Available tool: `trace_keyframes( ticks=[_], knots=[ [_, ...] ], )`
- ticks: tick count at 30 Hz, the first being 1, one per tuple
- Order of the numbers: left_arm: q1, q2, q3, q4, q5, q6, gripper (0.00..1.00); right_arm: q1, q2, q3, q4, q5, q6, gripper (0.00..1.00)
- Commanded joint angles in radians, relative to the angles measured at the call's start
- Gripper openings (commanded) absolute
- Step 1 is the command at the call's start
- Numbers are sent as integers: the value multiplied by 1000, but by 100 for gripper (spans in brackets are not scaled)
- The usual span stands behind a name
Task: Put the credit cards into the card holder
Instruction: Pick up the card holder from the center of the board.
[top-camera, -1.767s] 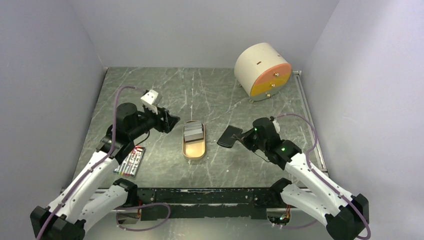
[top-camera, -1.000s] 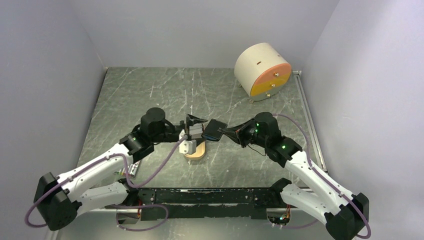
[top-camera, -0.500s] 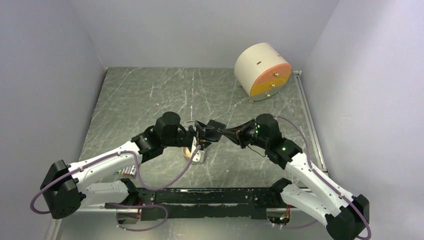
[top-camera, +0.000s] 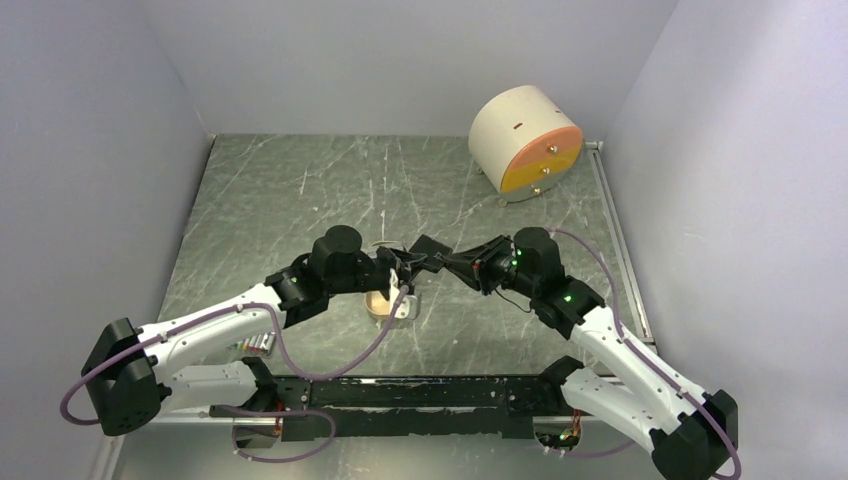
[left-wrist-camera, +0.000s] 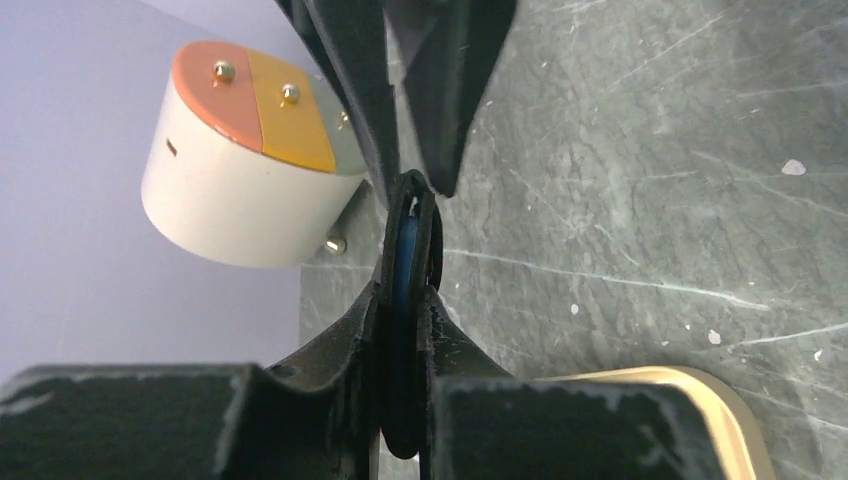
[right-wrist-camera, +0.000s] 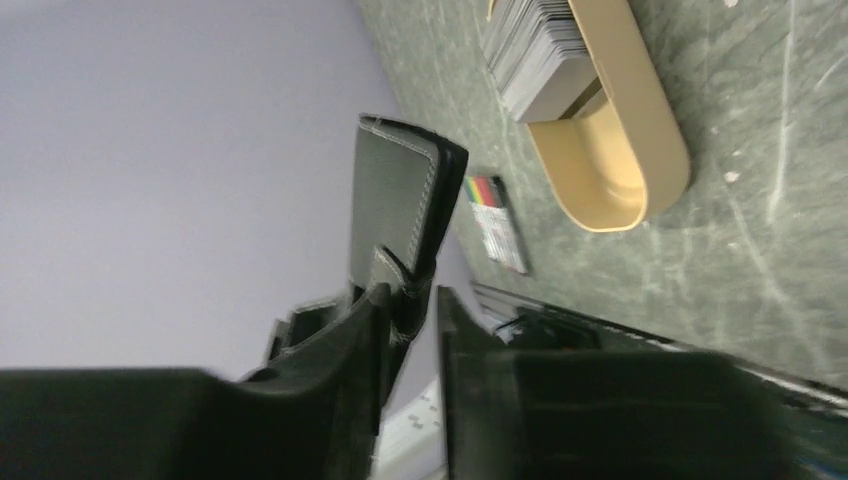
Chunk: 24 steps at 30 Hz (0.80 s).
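Observation:
The black card holder (top-camera: 428, 248) hangs in the air between my two grippers, above the table's middle. My left gripper (left-wrist-camera: 405, 290) is shut on its edge, where the blue inner lining (left-wrist-camera: 404, 250) shows. In the right wrist view the card holder (right-wrist-camera: 395, 190) stands upright; my right gripper (right-wrist-camera: 412, 293) is slightly open, the holder's corner leaning on one finger with a gap to the other. The credit cards (right-wrist-camera: 535, 50) lie as a grey stack in the tan oval tray (right-wrist-camera: 610, 150). From above, my left gripper (top-camera: 405, 268) hides them.
The round beige drum (top-camera: 525, 142) with an orange face stands at the back right. A set of coloured markers (top-camera: 258, 343) lies at the front left, partly under the left arm. The tan tray (top-camera: 385, 303) sits beneath the left gripper.
My left gripper has shut on the card holder's edge. The right gripper's jaws have parted a little from it. Both arms have clearly moved.

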Motion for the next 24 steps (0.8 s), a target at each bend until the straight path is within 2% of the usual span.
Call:
trace_keyframes(
  ticks=[1, 4, 10, 14, 20, 24],
  knots=[
    [0, 5, 45, 34, -87, -85, 9, 2, 0, -2, 34, -36, -115, 38],
    [-1, -9, 69, 46, -158, -237, 9, 2, -20, 37, -12, 46, -244, 49],
    [1, -38, 138, -16, -247, -600, 9, 2, -138, 69, 31, 200, -614, 56],
    [24, -55, 160, -52, -314, -913, 9, 3, -145, 90, 65, 247, -875, 56],
    [135, -62, 205, -149, -153, -1275, 9, 57, -112, 83, 200, 136, -1181, 54],
    [158, -79, 210, -193, -122, -1484, 9, 147, -138, 29, 321, 166, -1382, 53]
  ],
)
